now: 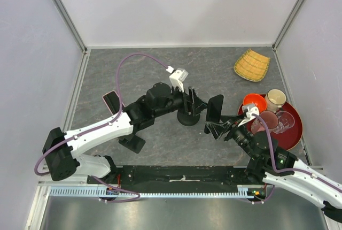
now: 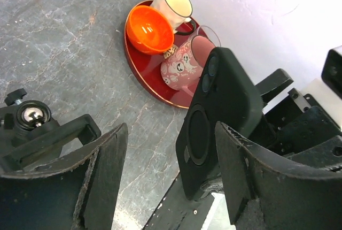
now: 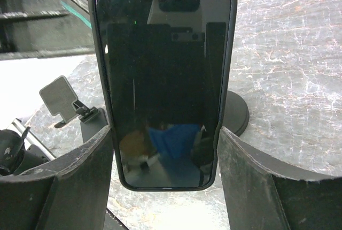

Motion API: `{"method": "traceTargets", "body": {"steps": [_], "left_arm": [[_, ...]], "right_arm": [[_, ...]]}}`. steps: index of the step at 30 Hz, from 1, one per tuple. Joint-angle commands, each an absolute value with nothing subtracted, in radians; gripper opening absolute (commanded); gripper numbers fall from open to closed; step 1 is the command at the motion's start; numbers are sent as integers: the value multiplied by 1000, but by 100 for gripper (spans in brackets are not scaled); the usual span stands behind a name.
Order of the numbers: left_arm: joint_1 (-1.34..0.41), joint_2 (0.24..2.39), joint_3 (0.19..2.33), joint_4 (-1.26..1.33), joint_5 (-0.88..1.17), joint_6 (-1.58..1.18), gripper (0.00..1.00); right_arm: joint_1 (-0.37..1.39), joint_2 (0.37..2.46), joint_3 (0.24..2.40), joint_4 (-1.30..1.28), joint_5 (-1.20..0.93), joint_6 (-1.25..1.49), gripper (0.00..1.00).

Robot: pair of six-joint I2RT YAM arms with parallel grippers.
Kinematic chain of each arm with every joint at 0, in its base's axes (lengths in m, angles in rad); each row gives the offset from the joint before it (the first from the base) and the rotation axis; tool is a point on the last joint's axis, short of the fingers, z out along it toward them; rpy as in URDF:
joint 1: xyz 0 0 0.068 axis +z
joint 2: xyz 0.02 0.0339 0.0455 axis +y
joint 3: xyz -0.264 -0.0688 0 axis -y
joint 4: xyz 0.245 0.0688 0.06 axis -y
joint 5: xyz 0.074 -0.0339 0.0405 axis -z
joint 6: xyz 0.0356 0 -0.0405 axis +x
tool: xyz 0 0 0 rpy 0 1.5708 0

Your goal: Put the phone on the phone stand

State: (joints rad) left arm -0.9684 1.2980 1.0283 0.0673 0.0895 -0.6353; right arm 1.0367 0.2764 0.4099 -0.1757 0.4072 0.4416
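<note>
The phone (image 3: 163, 80), black in a black case, stands upright with its dark screen facing the right wrist camera. My right gripper (image 3: 164, 131) is shut on it, one finger against each long side near the bottom. From above, the phone (image 1: 215, 109) is held just right of the phone stand (image 1: 187, 117), whose round black base (image 3: 236, 113) shows behind the phone. My left gripper (image 1: 191, 100) hovers over the stand. It is open (image 2: 171, 128). The phone's back (image 2: 214, 117) shows beyond its right finger. The stand's ball head (image 2: 32, 115) lies outside its left finger.
A red tray (image 1: 293, 138) at the right holds an orange bowl (image 1: 254, 101), a cream cup (image 1: 276, 99) and a pink mug (image 2: 181, 67). A woven yellow basket (image 1: 252, 64) lies at the back right. A second small black holder (image 1: 112, 100) sits partly under my left arm.
</note>
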Motion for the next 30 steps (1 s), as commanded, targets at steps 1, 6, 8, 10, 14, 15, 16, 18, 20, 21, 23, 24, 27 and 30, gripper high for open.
{"method": "traceTargets", "body": {"steps": [1,6,8,10,14,15,16,18,20,21,23,24,27,30], "left_arm": [[-1014,1322,1085,90,37,-594,73],[-1023,1309,1046,116,20,-606,74],[-1023,1273,1022,147,21,-601,75],[-1023,1221,979,163,17,-592,77],[-1023,1143,887,297,52,-568,86],[-1023,1141,873,310,64,-566,89],[-1023,1146,877,313,93,-561,90],[-1023,1186,909,311,130,-555,90],[-1023,1222,937,304,167,-557,89],[-1023,1256,966,295,175,-560,87],[-1023,1281,989,282,184,-564,83],[-1023,1304,1009,267,183,-572,81],[-1023,1328,1026,261,178,-580,75],[-1023,1347,1040,268,181,-592,69]], "right_arm": [[1040,265,420,-28,408,417,0],[1042,247,414,-38,446,414,0],[1040,230,420,-66,515,423,0],[1042,222,428,-99,557,440,0],[1040,212,451,-127,581,453,0],[1042,216,454,-124,562,451,0],[1040,222,457,-123,551,439,0],[1040,244,468,-118,528,428,0],[1040,262,479,-109,493,420,0],[1042,268,482,-104,483,420,0],[1040,278,489,-92,448,429,0],[1042,281,489,-86,439,436,0],[1040,282,480,-68,428,445,0],[1040,288,477,-64,434,446,0]]}}
